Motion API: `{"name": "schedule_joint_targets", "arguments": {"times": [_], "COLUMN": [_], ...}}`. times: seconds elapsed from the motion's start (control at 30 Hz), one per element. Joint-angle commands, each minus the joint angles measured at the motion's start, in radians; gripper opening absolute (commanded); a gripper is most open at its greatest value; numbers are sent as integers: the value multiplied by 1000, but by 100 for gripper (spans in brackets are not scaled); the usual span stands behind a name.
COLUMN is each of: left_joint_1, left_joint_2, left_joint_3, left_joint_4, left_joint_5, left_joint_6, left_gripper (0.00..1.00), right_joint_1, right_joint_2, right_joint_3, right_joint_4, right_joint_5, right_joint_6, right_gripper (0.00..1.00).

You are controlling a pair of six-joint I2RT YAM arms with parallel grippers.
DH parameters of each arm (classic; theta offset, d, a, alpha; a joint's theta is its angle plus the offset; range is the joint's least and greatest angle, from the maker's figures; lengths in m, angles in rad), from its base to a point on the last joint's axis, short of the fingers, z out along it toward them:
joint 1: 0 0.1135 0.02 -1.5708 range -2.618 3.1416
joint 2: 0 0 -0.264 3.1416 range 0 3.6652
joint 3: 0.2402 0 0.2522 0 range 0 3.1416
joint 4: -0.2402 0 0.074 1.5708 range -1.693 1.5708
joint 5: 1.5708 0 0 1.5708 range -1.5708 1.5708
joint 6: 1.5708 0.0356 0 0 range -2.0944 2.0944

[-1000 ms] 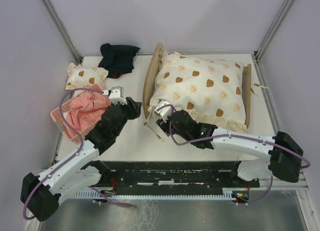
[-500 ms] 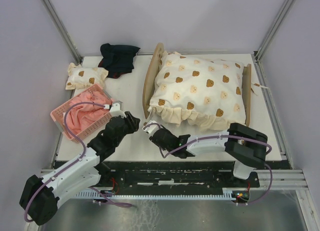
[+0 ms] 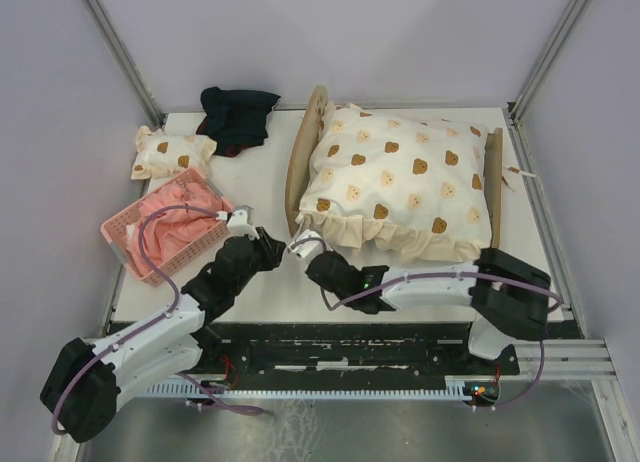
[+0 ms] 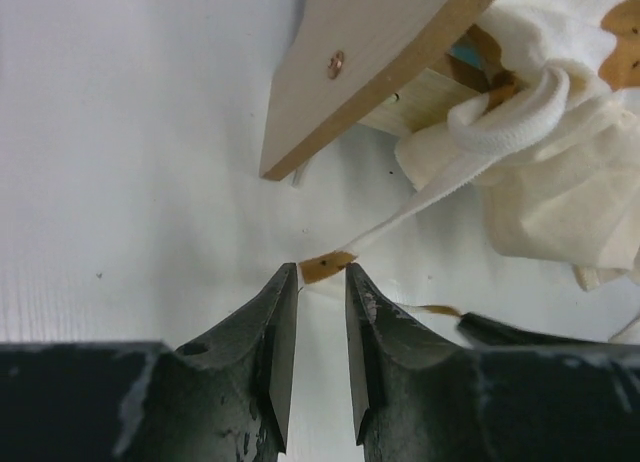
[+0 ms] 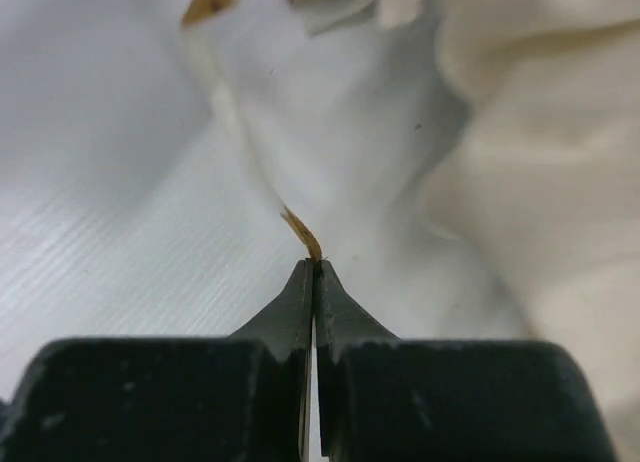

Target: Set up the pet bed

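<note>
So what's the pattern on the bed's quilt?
Cream quilt with brown bear faces; clearest from the top view.

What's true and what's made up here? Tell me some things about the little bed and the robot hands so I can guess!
1. The bear-print quilt lies on the pet bed. True.
2. The pink basket is empty. False: a pink cloth lies in it.
3. The right gripper is shut on a thin tie. True.
4. The left gripper holds the small pillow. False: it is open near the bed's corner, and the pillow lies apart, past the basket.
</note>
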Motion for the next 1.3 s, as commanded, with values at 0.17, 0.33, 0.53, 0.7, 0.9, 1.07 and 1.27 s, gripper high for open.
{"name": "schedule_joint_targets", "arguments": {"times": [0.17, 0.33, 0.53, 0.7, 0.9, 1.07, 1.27], "left_joint_1": [-137, -185, -194, -194, -195, -193, -190], "left_joint_2": [148, 294, 470, 587, 706, 765, 830], "left_joint_3": [25, 73, 155, 229, 291, 304, 307], "left_joint_4": [194, 236, 292, 322, 335, 355, 376], "left_joint_5": [-117, -191, -199, -214, -285, -339, -354], "left_joint_6": [126, 208, 279, 344, 406, 425, 419], "left_gripper": [32, 33, 36, 36, 36, 37, 39], "right_joint_1": [-94, -155, -210, -225, -238, -249, -260], "right_joint_2": [-407, -486, -543, -573, -594, -616, -647], "right_joint_3": [26, 37, 65, 65, 49, 31, 17], "right_joint_4": [-100, -130, -159, -163, -163, -158, -161], "right_joint_5": [87, 79, 63, 43, 28, 15, 4], "right_joint_6": [76, 73, 63, 51, 37, 28, 21], "right_gripper": [2, 2, 2, 2, 2, 2, 2]}}
